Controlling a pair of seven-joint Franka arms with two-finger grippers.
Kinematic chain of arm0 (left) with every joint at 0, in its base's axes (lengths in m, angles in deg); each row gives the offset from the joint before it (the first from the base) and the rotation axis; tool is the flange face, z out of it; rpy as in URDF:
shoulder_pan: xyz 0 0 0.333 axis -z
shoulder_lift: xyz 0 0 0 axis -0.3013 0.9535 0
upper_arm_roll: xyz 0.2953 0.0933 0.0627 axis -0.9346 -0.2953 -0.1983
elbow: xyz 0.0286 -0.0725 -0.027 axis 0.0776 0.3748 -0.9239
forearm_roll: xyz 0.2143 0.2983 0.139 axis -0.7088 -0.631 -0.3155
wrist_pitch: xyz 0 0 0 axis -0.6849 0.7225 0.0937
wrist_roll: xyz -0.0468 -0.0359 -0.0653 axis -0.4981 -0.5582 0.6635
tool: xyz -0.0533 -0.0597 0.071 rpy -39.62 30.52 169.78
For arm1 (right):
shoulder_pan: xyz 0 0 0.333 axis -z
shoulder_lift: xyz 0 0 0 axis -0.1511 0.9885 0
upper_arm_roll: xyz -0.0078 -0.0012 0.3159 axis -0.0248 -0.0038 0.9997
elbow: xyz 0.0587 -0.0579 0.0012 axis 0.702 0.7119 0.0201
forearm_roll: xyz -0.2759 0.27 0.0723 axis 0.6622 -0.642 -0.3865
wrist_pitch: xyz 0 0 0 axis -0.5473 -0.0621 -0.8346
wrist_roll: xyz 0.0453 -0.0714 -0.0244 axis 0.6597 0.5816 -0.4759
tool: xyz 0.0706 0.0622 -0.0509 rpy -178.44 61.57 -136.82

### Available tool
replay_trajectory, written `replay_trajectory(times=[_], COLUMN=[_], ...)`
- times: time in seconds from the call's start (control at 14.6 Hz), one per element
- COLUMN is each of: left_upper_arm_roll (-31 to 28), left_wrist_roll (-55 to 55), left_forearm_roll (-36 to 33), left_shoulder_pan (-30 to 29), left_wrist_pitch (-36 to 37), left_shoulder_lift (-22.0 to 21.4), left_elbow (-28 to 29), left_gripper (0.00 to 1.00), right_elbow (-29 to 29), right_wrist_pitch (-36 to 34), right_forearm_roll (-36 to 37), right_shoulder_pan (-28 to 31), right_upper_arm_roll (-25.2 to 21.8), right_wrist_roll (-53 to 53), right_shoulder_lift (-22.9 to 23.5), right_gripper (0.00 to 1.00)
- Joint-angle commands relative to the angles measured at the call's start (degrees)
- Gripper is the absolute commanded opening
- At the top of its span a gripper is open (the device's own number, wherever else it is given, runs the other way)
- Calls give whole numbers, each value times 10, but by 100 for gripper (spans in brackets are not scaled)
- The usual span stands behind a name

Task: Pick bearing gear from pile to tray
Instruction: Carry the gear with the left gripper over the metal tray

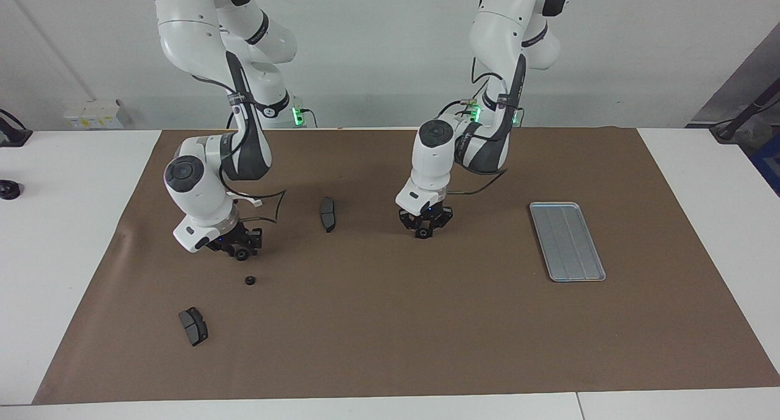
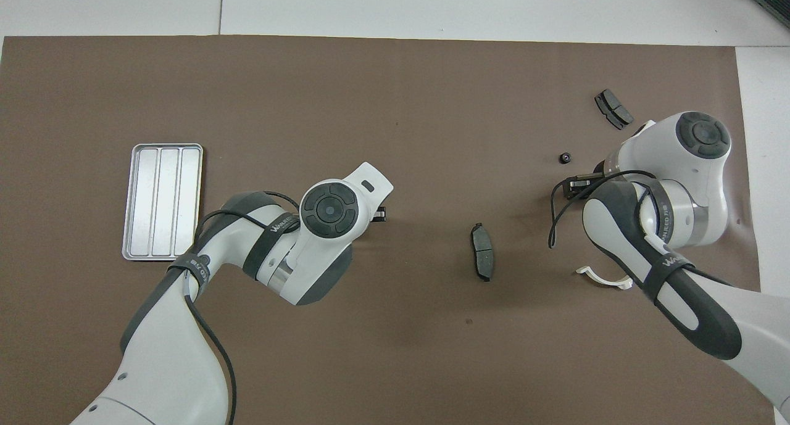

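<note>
The pile lies at the right arm's end of the brown mat. It holds a loose black bearing gear (image 1: 249,280) (image 2: 564,158), two dark grey brake pads (image 1: 193,325) (image 1: 328,214) (image 2: 613,108) (image 2: 482,259) and a white half-ring (image 1: 256,202) (image 2: 605,278). My right gripper (image 1: 242,251) (image 2: 577,181) is low over the mat beside the loose gear, still partly open. My left gripper (image 1: 424,230) hangs low over the middle of the mat, between the pile and the silver tray (image 1: 567,241) (image 2: 162,201). Nothing lies in the tray.
The brown mat (image 1: 390,322) covers most of the white table. The tray lies at the left arm's end of it. A cable loops from the right wrist (image 2: 555,215) just above the mat.
</note>
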Motion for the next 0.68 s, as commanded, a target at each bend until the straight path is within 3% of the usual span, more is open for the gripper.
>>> replay_trajectory(times=[0.0,0.21,0.62], left_upper_arm_roll=[-5,-4,-4], left_wrist_roll=[-7,-4,44], left_forearm_roll=[-16,-17,-19], left_shoulder_pan=[-20,-83,-214], left_wrist_pitch=[51,79,81], left_shoulder_lift=[-46,-84,-108], left_elbow=[6,13,41], left_gripper=[0,0,0], right_elbow=[24,32,49], right_wrist_pitch=[16,16,16], right_forearm_roll=[-15,-15,-15], right_shoulder_pan=[12,13,14], right_upper_arm_roll=[5,5,5], right_wrist_roll=[-25,-26,-25], right_shoulder_lift=[-19,-23,-29], right_gripper=[55,49,36])
